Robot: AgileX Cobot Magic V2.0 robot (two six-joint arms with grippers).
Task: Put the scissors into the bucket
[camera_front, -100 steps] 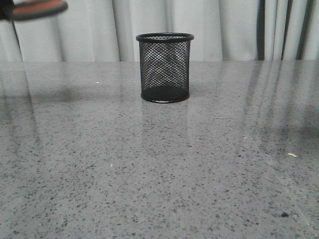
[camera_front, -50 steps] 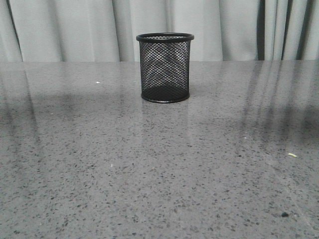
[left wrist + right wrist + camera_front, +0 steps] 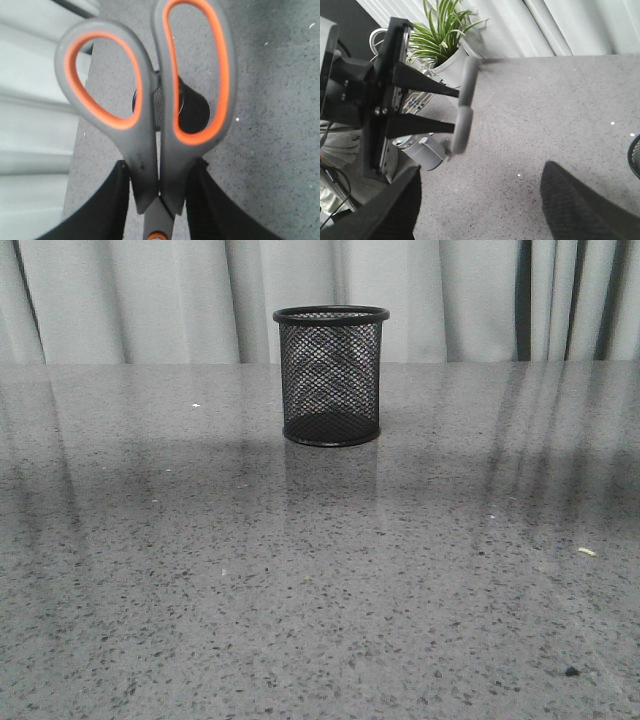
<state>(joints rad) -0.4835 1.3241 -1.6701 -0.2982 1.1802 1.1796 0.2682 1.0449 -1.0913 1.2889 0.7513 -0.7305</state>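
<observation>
The bucket, a black wire-mesh cup, stands upright on the grey speckled table, centre back. Neither gripper shows in the front view. In the left wrist view my left gripper is shut on the scissors, clamping the grey handles just below their orange-lined loops. Through the loops I see the bucket far below. The blades are hidden. The right wrist view shows my right gripper open over bare table, with the left gripper holding the scissors edge-on in the air. The bucket's rim sits at that frame's edge.
Pale curtains hang behind the table. A potted plant and a grey canister stand beyond the table's edge on the left arm's side. Small crumbs lie on the table's right front.
Earlier the scissors' handle showed at the top left corner of the front view; it has since left that view. The bucket has not moved.
</observation>
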